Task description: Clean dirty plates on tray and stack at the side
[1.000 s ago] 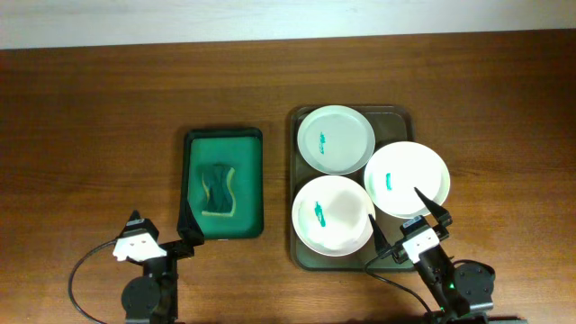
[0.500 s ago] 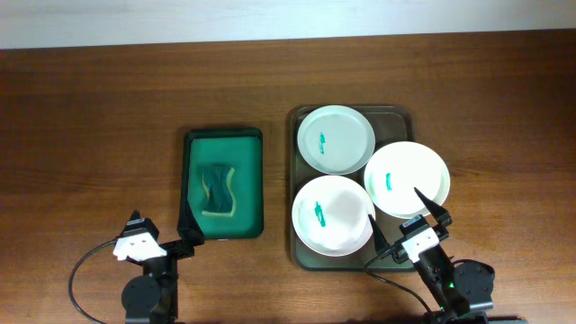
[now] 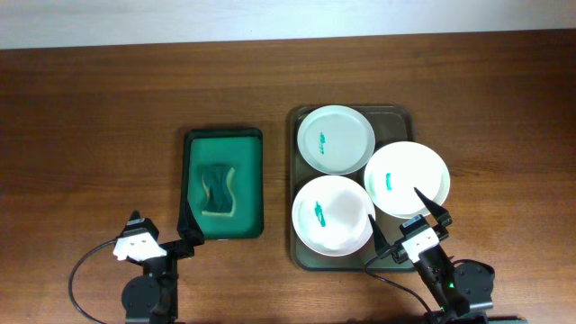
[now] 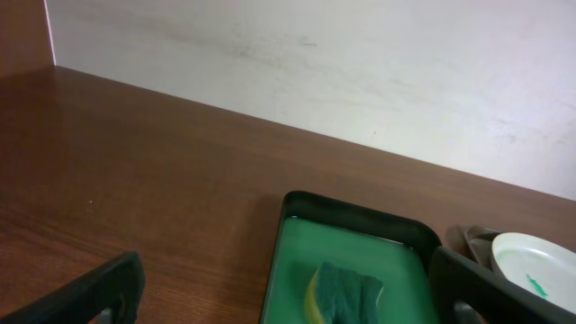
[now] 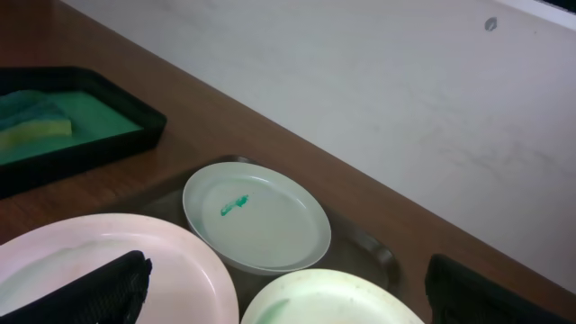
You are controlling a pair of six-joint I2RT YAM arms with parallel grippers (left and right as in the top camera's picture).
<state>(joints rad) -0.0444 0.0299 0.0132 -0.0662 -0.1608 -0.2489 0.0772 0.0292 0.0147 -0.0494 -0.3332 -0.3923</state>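
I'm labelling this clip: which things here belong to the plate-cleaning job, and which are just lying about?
Job: back plate, right plate, front plate, tray, sponge (likely the cleaner).
Lying about: green tray, merely holding the sponge.

Wooden table [image 3: 90,108]: green tray [image 3: 248,180], dark tray [image 3: 397,117]

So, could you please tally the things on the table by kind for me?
Plates: 3
Trays: 2, a grey tray and a green tray
Sponge: 1
Total: 6
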